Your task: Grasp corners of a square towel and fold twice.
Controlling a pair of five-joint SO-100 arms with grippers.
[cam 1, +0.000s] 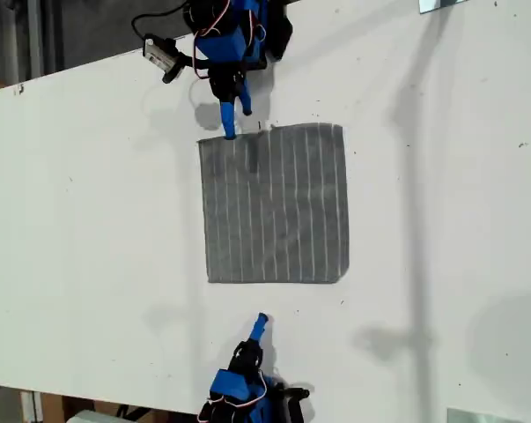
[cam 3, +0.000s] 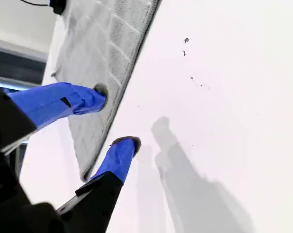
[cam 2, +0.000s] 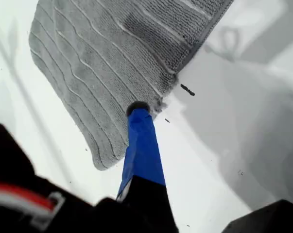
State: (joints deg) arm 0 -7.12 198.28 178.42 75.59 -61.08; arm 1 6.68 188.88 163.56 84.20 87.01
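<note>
You have the white desk with the towel lying open and flat in its middle, all four edges square and no fold made, so I judge the task is at its first step: taking hold of the corners

My first pincer is at the towel's far edge, towards the exterior view's left. One blue fingertip is a little above the hem, close to the far-left corner. The other jaw is hidden in the first wrist view, so I cannot tell how wide it stands or whether any cloth is caught

My second pincer is on the near side, apart from the near edge in the exterior view. Its jaws are partly open and it holds nothing

Next, I think you need my first pincer to pinch that far corner for certain. My second pincer should come in to a corner too, likely the near-left corner, with one fingertip sliding under the hem before it closes
</note>
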